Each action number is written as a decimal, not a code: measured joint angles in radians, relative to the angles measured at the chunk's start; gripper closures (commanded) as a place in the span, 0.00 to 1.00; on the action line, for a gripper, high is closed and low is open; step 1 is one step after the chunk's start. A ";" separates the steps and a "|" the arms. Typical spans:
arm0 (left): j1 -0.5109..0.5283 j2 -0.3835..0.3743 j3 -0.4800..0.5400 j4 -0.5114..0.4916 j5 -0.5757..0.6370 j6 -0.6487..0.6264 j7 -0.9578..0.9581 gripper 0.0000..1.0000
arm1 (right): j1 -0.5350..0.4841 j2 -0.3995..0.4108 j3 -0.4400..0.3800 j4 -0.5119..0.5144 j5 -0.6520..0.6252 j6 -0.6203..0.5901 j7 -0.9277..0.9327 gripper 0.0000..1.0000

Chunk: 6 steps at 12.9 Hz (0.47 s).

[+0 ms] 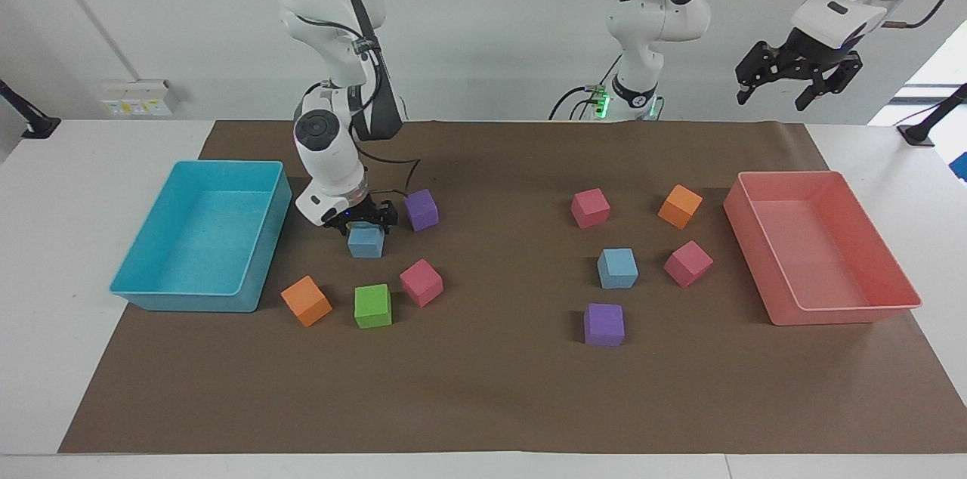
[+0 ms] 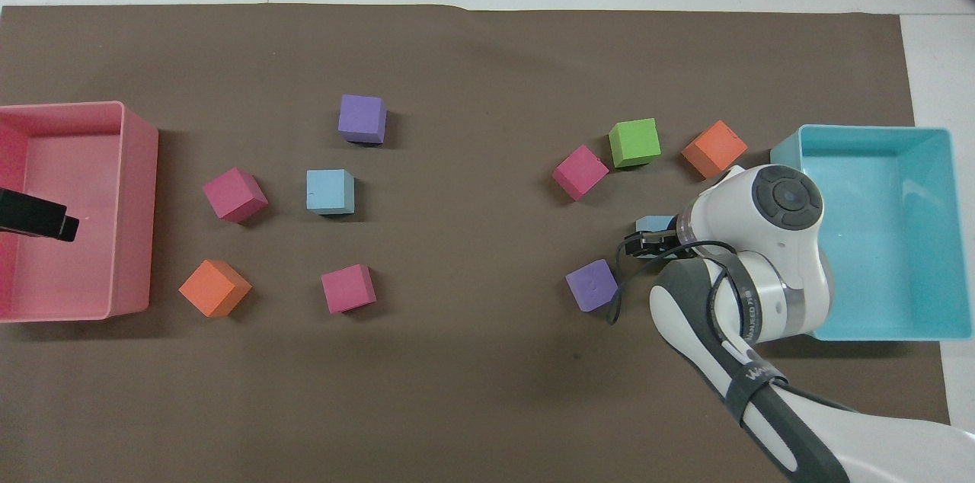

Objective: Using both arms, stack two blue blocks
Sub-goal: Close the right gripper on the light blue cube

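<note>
One blue block (image 1: 366, 242) lies on the brown mat beside the turquoise tray (image 1: 151, 298); only a corner of it shows in the overhead view (image 2: 653, 223). My right gripper (image 1: 361, 220) is down right over this block's top, and the wrist hides the contact. It also shows in the overhead view (image 2: 646, 243). The second blue block (image 1: 617, 268) lies free toward the left arm's end, also in the overhead view (image 2: 330, 191). My left gripper (image 1: 799, 77) waits high up, open and empty, over the pink tray (image 2: 137, 163).
A purple cube (image 1: 421, 209) sits close beside the right gripper. Pink (image 1: 421, 282), green (image 1: 372, 305) and orange (image 1: 306, 301) cubes lie farther from the robots. Around the second blue block lie two pink cubes (image 1: 590, 208) (image 1: 688, 263), an orange (image 1: 680, 205) and a purple cube (image 1: 603, 324).
</note>
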 measured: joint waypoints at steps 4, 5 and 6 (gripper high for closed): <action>0.000 0.000 0.000 0.000 0.000 0.000 0.000 0.00 | -0.003 -0.001 -0.001 0.000 0.003 0.000 0.015 1.00; 0.000 0.000 0.000 0.000 0.000 0.000 0.000 0.00 | -0.005 0.000 -0.001 0.001 0.003 0.000 0.023 1.00; 0.000 0.000 0.000 0.000 0.000 0.000 0.000 0.00 | -0.007 0.001 -0.001 0.004 0.003 0.000 0.027 1.00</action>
